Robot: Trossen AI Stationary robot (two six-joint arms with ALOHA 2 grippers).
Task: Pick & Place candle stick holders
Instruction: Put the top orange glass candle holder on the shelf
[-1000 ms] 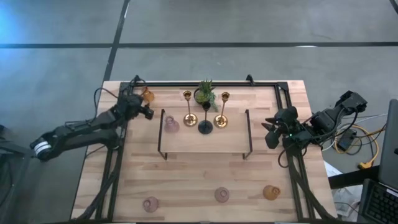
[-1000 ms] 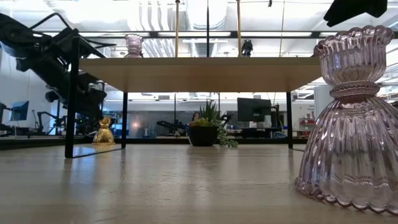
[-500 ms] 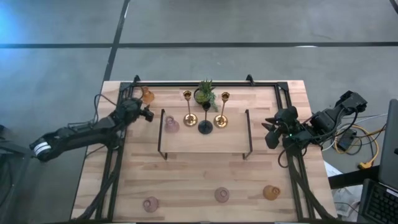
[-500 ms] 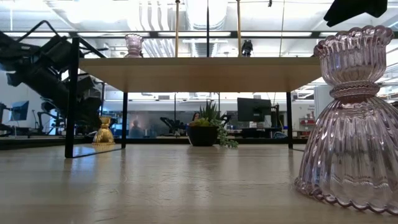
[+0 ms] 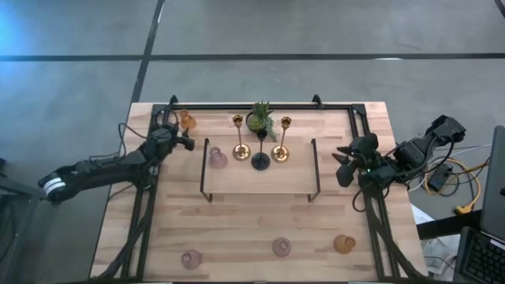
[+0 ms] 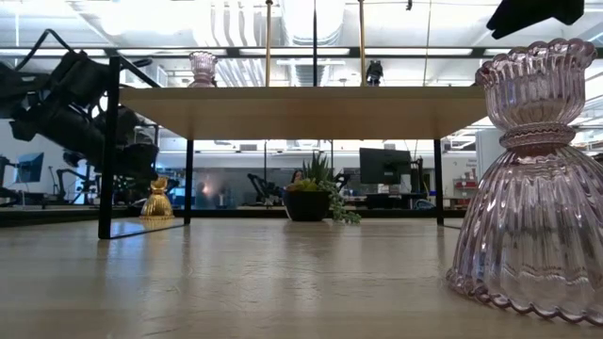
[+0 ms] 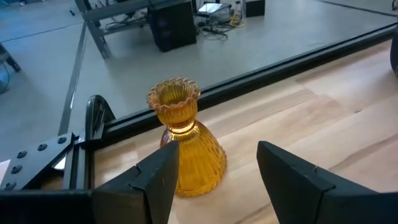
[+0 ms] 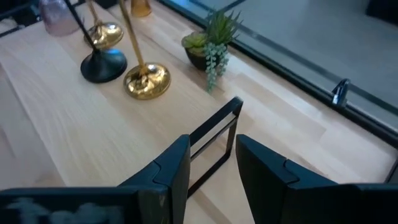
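The left hand point(image 7: 214, 177) hovers at the far left corner of the wooden desk point(image 5: 237, 225), fingers partly open, grasping nothing; the amber glass holder point(image 7: 186, 146) stands upright on the desk just ahead of them, and whether the fingertips touch it is hard to tell; in the high view the same left hand point(image 5: 175, 136) sits just beside that amber holder point(image 5: 187, 121), near the black frame point(image 5: 260, 105) along the desk's far edge.

A low shelf point(image 5: 260, 180) on thin black legs stands in the middle of the desk; on it are 2 slim gold holders point(image 5: 240, 138) point(image 5: 282, 140), 1 slim black holder point(image 5: 260, 154) between them, and 1 pink glass holder point(image 5: 217, 158) toward the shelf's left end; a small potted plant point(image 5: 260, 118) stands on the desk behind the shelf.

Along the near edge of the desk stand 3 more squat holders, well apart: a pink one point(image 5: 191, 258), a second pink one point(image 5: 282, 247), and an amber one point(image 5: 344, 244); the low view shows 1 pink holder point(image 6: 532, 179) large and upright at its right side.

The right hand point(image 5: 343, 164) waits at the desk's right edge, just beside the shelf's right leg; its fingers point(image 8: 168, 171) are partly parted with nothing between them.
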